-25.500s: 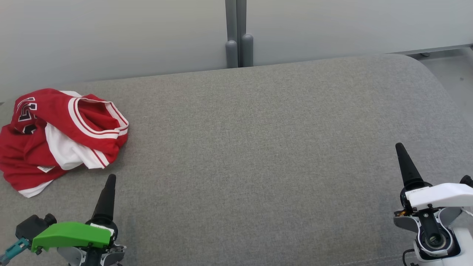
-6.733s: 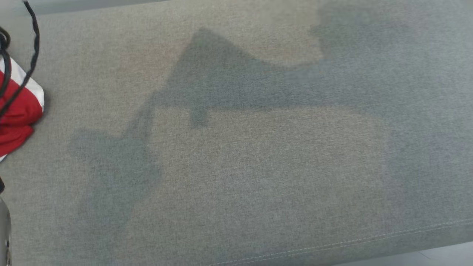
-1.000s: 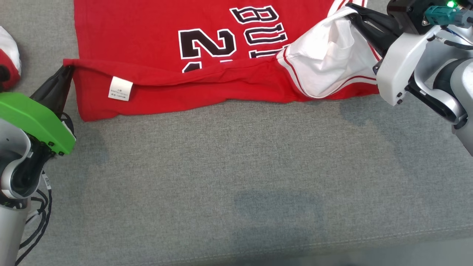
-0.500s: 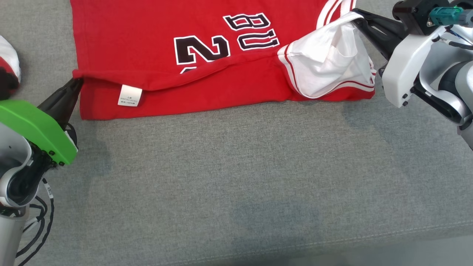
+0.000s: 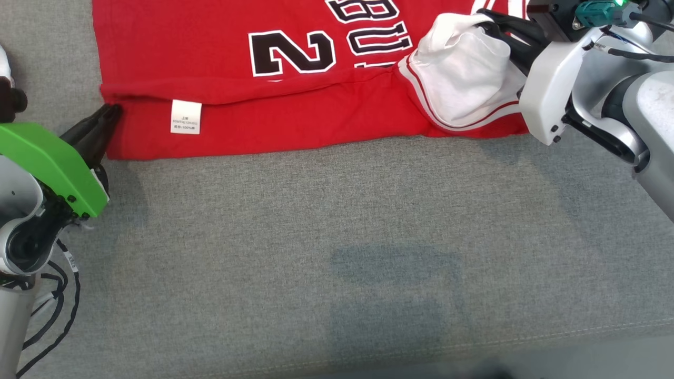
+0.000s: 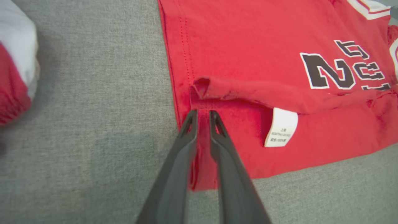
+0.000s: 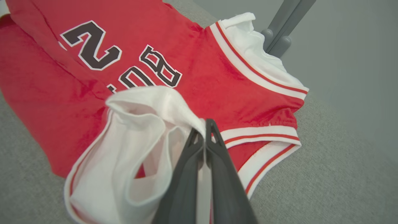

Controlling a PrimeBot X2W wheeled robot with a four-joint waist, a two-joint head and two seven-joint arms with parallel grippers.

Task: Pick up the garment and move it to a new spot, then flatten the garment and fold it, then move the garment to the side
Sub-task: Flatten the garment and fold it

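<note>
The garment (image 5: 316, 116), a red jersey with black lettering and white trim, lies spread on the grey cushion, its near edge folded up over itself. My left gripper (image 5: 109, 112) sits at the garment's left edge. In the left wrist view its fingers (image 6: 189, 124) stand slightly apart over the red cloth (image 6: 248, 46), and the folded hem corner (image 6: 200, 85) lies free just beyond the tips. My right gripper (image 5: 495, 23) is shut on the white sleeve (image 5: 463, 68) at the garment's right end. The right wrist view shows its tips (image 7: 205, 126) pinching the white cloth (image 7: 149, 102).
The grey cushion (image 5: 337, 237) stretches toward me, with a seam (image 5: 526, 339) near its front edge. Another red and white bundle (image 6: 15, 71) lies left of the garment. A grey post (image 7: 279, 34) stands behind the cushion. Cables (image 5: 52, 295) hang by my left arm.
My left gripper's fingers have parted a little and let go of the hem corner, which now lies on the garment. My right gripper has carried the white sleeve leftward over the jersey.
</note>
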